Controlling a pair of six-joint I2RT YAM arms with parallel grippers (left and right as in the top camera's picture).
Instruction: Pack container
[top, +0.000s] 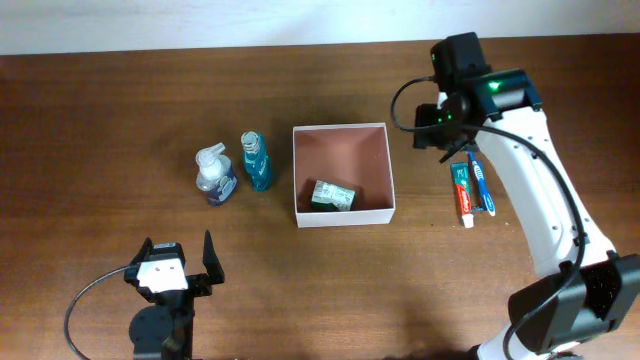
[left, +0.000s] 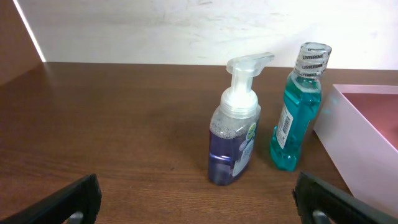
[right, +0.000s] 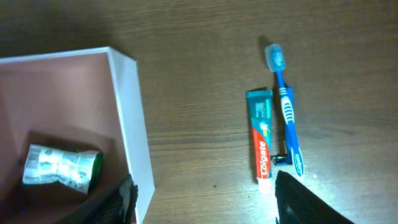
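Note:
The container (top: 343, 212), a square shallow box with white walls and a pinkish-brown inside, sits mid-table. A small green and white packet (top: 332, 196) lies in it, also in the right wrist view (right: 61, 167). A purple foam soap bottle (top: 215, 177) and a teal mouthwash bottle (top: 257, 162) stand upright left of it. A toothpaste tube (top: 462, 193) and a blue toothbrush (top: 481, 183) lie right of it. My left gripper (top: 178, 262) is open and empty near the front edge. My right gripper (top: 445, 142) is open and empty, above the table between the container's right wall and the toothpaste.
In the left wrist view the soap bottle (left: 235, 144) and mouthwash (left: 298, 109) stand ahead of the fingers, with the container's wall (left: 360, 140) at the right. The right wrist view shows the container wall (right: 132, 118), toothpaste (right: 262, 137) and toothbrush (right: 286, 106).

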